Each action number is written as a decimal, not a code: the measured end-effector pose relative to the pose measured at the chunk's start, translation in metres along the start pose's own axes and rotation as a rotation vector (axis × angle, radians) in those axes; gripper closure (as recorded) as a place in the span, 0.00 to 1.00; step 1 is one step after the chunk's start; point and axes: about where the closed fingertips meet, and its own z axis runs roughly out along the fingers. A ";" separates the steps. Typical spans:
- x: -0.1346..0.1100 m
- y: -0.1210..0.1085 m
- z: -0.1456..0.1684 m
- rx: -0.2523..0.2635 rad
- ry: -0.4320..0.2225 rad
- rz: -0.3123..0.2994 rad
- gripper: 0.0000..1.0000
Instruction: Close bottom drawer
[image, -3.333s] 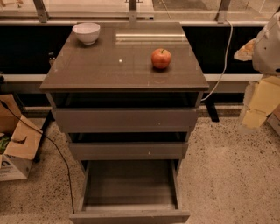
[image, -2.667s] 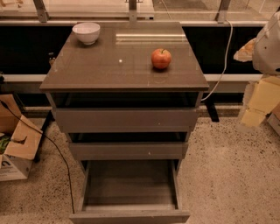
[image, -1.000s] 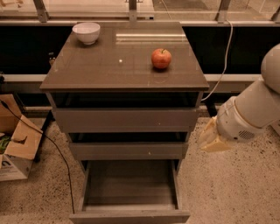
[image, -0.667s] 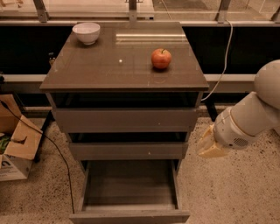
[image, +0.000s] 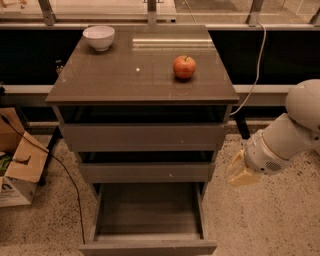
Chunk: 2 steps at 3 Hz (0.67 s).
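The bottom drawer (image: 148, 214) of the grey-brown cabinet is pulled far out, its bare grey floor showing and its plain front (image: 148, 247) at the lower edge of the camera view. It holds nothing. My gripper (image: 241, 172) hangs at the end of the white arm to the right of the cabinet, level with the middle drawer (image: 145, 171) and above the floor, apart from the cabinet. The top drawer (image: 144, 137) stands slightly out.
A red apple (image: 184, 67) and a white bowl (image: 99, 37) sit on the cabinet top (image: 125, 75). An open cardboard box (image: 17, 170) and a black cable (image: 65, 175) lie left of the cabinet. A white cable (image: 255, 65) hangs at the back right. The floor is speckled terrazzo.
My arm has swung from the upper right down and left, bringing the gripper beside the cabinet's right side, then slightly lower. The drawers, apple and bowl have not moved.
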 end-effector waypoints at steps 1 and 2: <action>0.006 0.010 0.025 -0.047 -0.032 0.023 1.00; 0.015 0.018 0.056 -0.099 -0.074 0.060 1.00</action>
